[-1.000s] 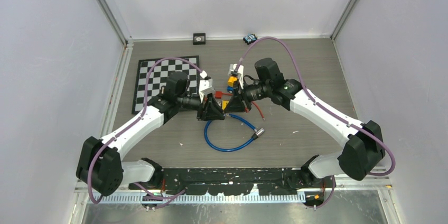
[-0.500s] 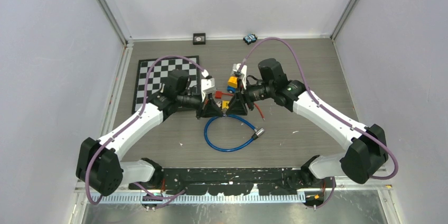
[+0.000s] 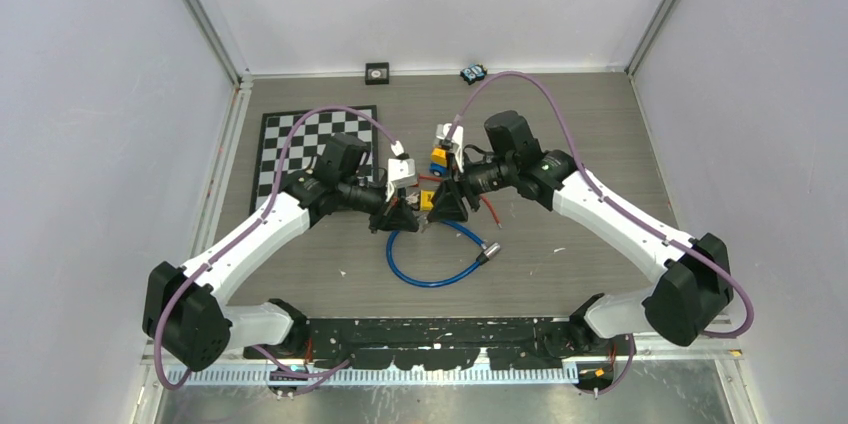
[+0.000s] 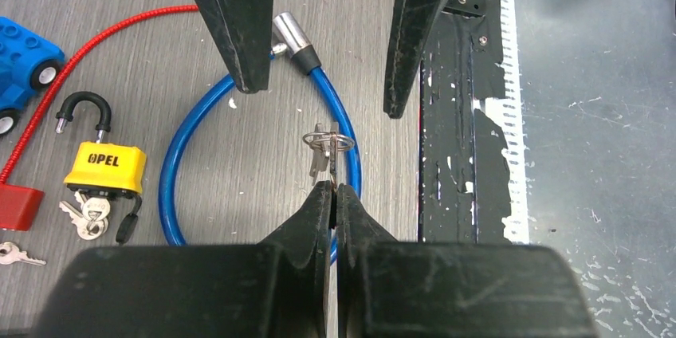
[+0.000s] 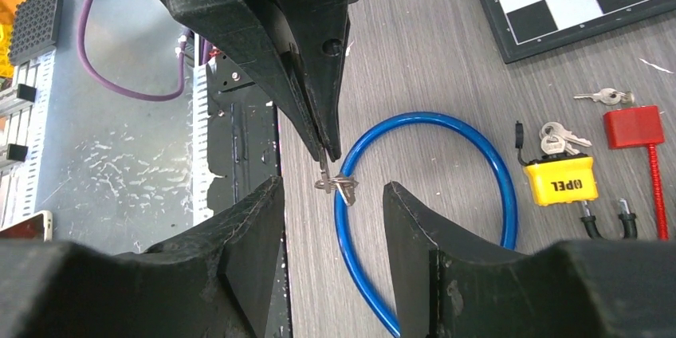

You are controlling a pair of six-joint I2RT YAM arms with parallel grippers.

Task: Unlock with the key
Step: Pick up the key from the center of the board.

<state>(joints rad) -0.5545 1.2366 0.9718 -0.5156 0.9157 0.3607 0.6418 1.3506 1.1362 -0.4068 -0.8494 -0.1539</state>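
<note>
The grey wood-grain desk [image 3: 600,114] fills my overhead feed, with the chessboard [image 3: 285,144] lying toward its far left corner. Both arms reach in from the near edge and meet nose to nose about the middle of the desk.

Under them lies the blue cable lock [image 4: 328,97], curled into a loop, its metal end [image 4: 288,33] pointing away from the left wrist camera.

The left pincer [image 4: 331,186] is clenched on the key [image 4: 320,161]. It is a small silver key on a thin wire ring, nipped at the very tips of the fingers and held over the blue loop. The right pincer [image 5: 333,186] is released. Its fingers are spread wide and face the key, and from the left wrist camera I see their tips apart from it.

On the far side of the loop lies the yellow padlock [image 4: 105,167], marked OPEL in black. Its shackle is black, and one leg ends in a bare metal tip outside the body. A bunch of keys [image 4: 84,214] lies against its underside.

Just beside it are a red block [image 4: 16,206] with a red cable and a loose key [image 4: 12,254]. A blue toy car [image 4: 24,59] sits a little further off.
</note>
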